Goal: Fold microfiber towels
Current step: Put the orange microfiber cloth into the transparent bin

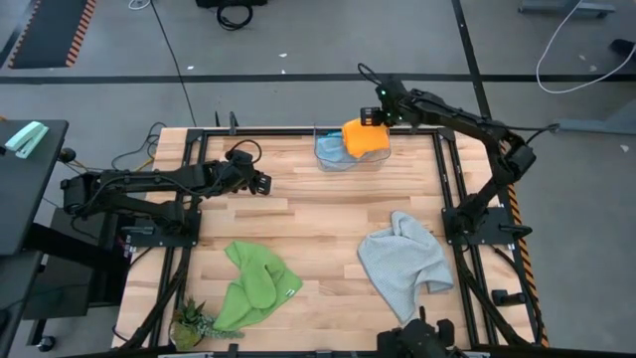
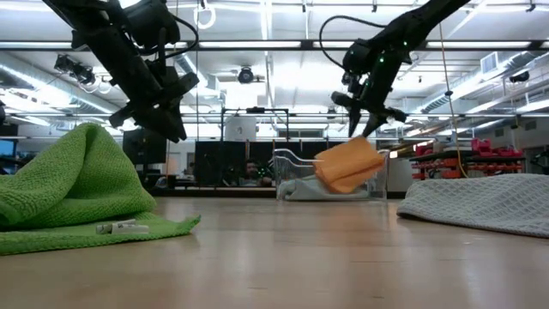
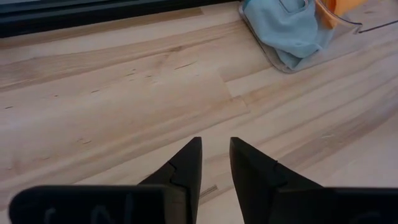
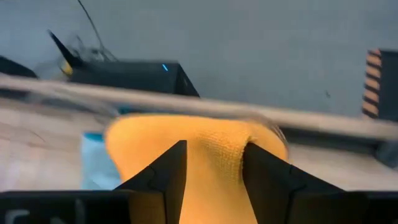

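Clear plastic bin (image 1: 351, 159) at the wooden table's (image 1: 308, 214) far edge, small plant (image 1: 189, 323) at its near-left corner

Table (image 1: 298, 214) centre clear betw. green towel (image 1: 253, 283), grey towel (image 1: 402, 261) & clear bin (image 1: 350, 154).

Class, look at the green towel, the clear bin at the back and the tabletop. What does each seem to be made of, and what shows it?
Green towel: soft knitted cloth, probably microfiber; a fine looped texture shows and it slumps in folds.
Clear bin: apparently transparent plastic; the towels inside show through its walls.
Tabletop: pale wood planks with visible grain and seams, smooth finish.
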You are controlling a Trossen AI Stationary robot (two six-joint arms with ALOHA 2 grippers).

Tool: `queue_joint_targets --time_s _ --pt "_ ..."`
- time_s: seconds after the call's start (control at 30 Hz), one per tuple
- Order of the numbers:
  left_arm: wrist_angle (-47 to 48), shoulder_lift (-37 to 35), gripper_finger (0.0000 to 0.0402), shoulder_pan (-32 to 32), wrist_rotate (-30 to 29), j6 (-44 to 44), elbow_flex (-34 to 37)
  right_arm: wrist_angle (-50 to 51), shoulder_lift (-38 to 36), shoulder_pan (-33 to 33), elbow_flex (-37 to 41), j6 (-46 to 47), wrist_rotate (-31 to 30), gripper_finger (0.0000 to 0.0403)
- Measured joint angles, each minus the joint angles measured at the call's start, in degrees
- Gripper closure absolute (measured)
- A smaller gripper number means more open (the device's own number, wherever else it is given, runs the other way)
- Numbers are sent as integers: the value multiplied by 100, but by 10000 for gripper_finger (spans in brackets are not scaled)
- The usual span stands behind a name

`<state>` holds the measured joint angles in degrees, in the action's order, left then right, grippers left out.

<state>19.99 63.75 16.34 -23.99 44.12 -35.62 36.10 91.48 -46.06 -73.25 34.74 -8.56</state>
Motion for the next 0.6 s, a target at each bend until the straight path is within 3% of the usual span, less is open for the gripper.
queue_joint_targets --time_s 0.13,0.6 --pt "0 0 315 0 0 2 0 458 133 2 2 3 44 249" --pt "2 0 310 -13 83 63 0 281 205 45 4 -268 -68 250"
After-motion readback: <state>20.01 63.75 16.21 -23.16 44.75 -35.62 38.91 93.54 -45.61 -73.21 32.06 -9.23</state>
